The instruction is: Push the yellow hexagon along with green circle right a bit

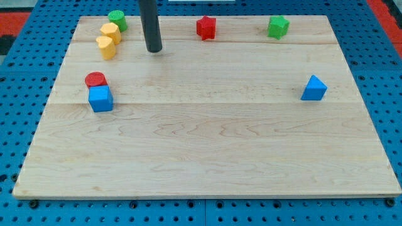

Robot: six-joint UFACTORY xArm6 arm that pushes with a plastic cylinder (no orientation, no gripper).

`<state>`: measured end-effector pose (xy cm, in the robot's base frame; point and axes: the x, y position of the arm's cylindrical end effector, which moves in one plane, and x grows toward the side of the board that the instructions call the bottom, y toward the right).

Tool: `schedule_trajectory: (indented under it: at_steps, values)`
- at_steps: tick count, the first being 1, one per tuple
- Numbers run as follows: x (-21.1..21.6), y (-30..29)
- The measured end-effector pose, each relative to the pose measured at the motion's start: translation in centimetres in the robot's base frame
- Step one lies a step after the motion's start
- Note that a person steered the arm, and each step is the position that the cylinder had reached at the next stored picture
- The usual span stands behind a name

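Clutter sits mostly around the green circle [117, 19], which I take as my landmark at the wooden board's [207, 150] top-left corner: the yellow hexagon [111, 32] touches it just below-left, and a second yellow block [106, 47], shape unclear, touches that one lower still. My tip [154, 49] rests on bare wood just to the circle's right and slightly below, apart from all blocks; it is a plain rod, no jaws to open or close. Further right along the top stand a red star [206, 27] and green star-like block [278, 26]. Well below the circle, a red cylinder [95, 79] touches a blue cube [100, 98]; a blue triangle [314, 88] lies far right. The rod's upper part is cut off
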<state>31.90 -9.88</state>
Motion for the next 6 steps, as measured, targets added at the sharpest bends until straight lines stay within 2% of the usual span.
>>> schedule_trajectory:
  at_steps: [1,2,3,4,6]
  values:
    - [4.6,-5.8]
    - [3.7,-15.6]
    - [-2.5,-17.2]
    - [-7.7,-15.6]
    - [-9.0,-15.5]
